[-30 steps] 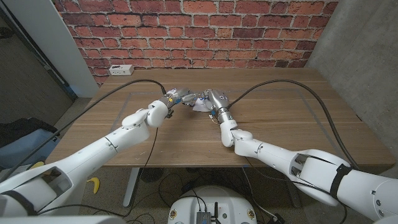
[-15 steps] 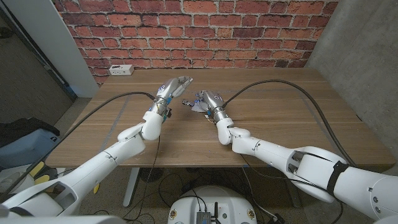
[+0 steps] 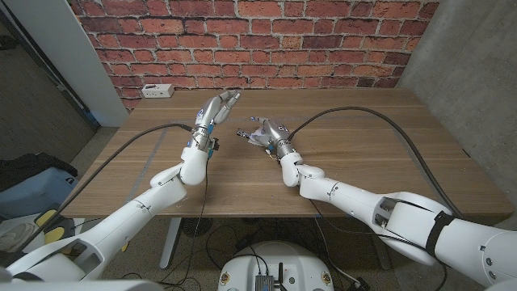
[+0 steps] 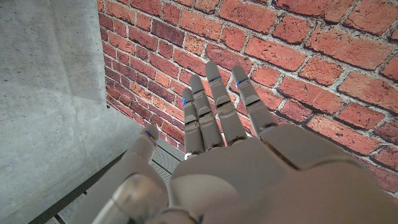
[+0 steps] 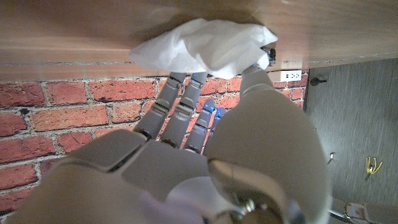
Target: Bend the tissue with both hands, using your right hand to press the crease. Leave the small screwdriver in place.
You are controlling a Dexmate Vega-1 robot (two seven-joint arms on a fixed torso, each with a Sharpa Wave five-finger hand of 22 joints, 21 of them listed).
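Tissue [image 5: 202, 46] under R hand [image 3: 271, 134]; L hand [image 3: 216, 110] lifted, empty

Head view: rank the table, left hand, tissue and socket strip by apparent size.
1. table
2. left hand
3. tissue and socket strip: these look alike, and the right hand covers part of the tissue.

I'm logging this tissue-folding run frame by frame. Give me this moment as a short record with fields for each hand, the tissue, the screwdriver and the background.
left hand: raised off the table, fingers spread, holding nothing
right hand: over the tissue, fingers down on it
tissue: white, crumpled, on the wooden table under the right hand
small screwdriver: a dark tip beside the tissue may be it; too small to tell
background: brick wall, white power strip at the table's far left edge
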